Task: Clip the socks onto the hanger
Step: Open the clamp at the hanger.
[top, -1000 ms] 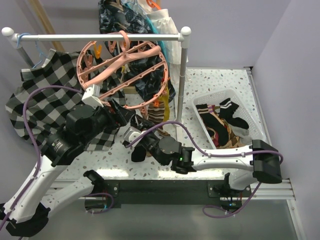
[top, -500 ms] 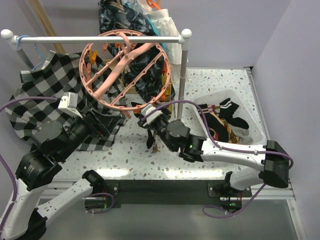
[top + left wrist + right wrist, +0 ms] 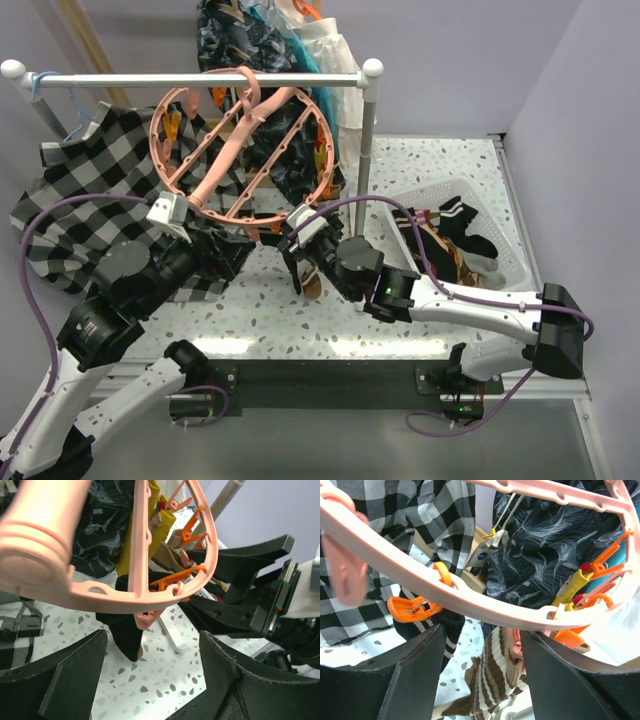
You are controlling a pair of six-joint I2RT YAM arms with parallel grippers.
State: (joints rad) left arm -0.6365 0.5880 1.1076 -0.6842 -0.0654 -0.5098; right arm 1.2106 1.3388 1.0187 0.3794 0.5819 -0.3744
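- Top view: the right gripper (image 3: 300, 238) has stayed near the hanger (image 3: 222, 165) and spread its jaws. The left gripper (image 3: 228, 243) faces it, also wide open.
- Left wrist: nothing sits between the jaws; the ring passes just above them and a black sock (image 3: 125, 630) hangs beyond.
- Right wrist: a brown striped sock (image 3: 492, 672) dangles between the parted jaws, unpinched, so it looks clipped and released.

Bright and even in the top view, lit softly from overhead, with faint, diffuse shadows on the speckled tabletop (image 3: 440, 170). Sharp there to the edges. Heavily blurred in the left wrist view on the near hub of the hanger (image 3: 40, 545), crisper farther back. Mildly soft on the pink rim close to the right wrist lens, sharper behind on the checkered shirt (image 3: 440, 515).
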